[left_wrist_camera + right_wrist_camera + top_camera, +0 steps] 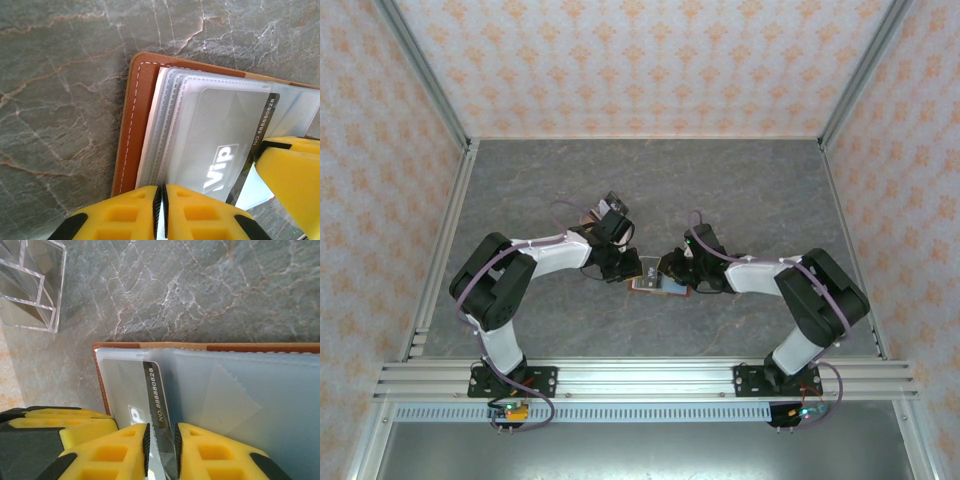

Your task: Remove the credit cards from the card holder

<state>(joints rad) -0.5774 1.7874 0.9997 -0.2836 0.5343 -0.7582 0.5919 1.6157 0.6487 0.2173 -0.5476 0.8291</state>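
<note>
The reddish-brown card holder (658, 284) lies open on the grey marbled table between my two grippers. Its leather edge (132, 125) frames several clear plastic sleeves. A black-striped credit card (235, 150) marked "Vip" with a number sits partly in a sleeve. My left gripper (161, 200) is shut on the near edge of the sleeves. My right gripper (161, 450) is closing on the card's (156, 390) protruding dark edge. From above, the left gripper (625, 268) and right gripper (682, 278) face each other across the holder (150, 345).
A clear acrylic box (30, 285) stands on the table just beyond the holder. A small tan boxy object (603, 210) sits behind the left wrist. Patterned walls and metal rails (445, 240) enclose the table, with bare tabletop (650, 180) towards the back.
</note>
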